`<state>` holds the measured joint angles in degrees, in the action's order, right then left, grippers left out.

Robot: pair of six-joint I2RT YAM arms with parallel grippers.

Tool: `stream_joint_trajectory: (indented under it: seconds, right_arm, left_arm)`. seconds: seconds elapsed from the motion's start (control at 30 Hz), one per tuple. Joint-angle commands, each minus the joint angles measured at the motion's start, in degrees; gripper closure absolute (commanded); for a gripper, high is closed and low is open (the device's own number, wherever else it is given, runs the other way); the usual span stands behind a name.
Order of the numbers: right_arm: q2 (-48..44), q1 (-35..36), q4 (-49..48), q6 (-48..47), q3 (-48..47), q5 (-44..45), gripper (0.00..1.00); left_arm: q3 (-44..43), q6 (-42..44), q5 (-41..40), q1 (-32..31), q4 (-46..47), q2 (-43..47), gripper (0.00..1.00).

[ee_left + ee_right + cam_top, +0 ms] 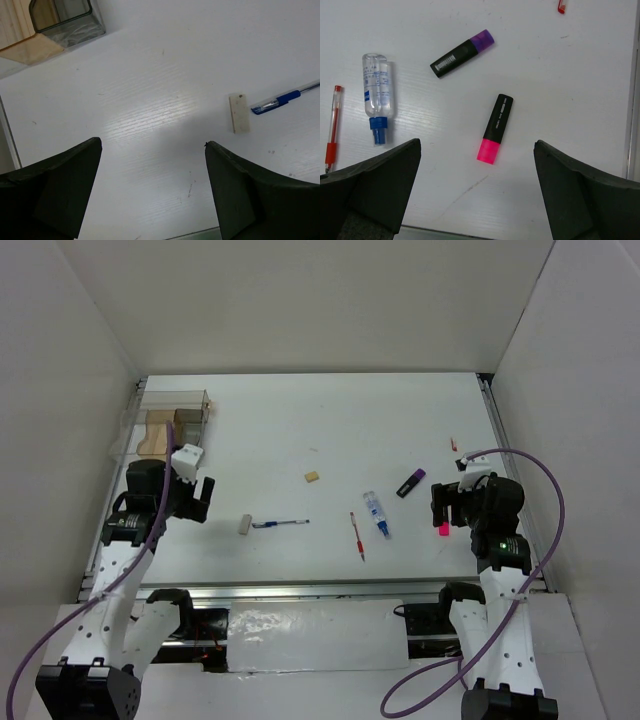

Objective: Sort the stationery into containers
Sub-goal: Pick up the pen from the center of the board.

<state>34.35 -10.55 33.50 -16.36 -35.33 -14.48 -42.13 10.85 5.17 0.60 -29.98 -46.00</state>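
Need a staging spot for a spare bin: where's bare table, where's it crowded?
Biggest bare stretch: far half of the table, from the clear box to the right edge. Also bare: between box and tan eraser, under the left claw. Crowded: near right, where red pen, tube, purple marker and pink marker lie close together.

Overhead view spans table (330,420); wrist views close, downward; right shares pink-black marker (495,129).
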Motion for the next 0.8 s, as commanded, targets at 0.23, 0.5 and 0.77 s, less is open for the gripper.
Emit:
stream_joint_trajectory:
  seconds: [0.23, 0.5, 0.77]
  right_arm:
    - [0.19, -0.44, -0.71, -0.52, -0.35, -0.72, 0.00]
    - [0.54, -0.62, -0.71, -0.60, -0.26, -0.72, 0.00]
    - [0.63, -0.79, -0.89, -0.69, 0.00, -0.55, 0.00]
  left_arm:
    - [-12.18, 13.92, 17.33, -6.38, -6.23, -8.66, 0.16]
    - [-18.34, 12.71, 12.15, -20.27, -5.01, -19.82, 0.19]
    - [-16.58, 13.32, 5.65, -32.92, 0.53, -26.95, 0.25]
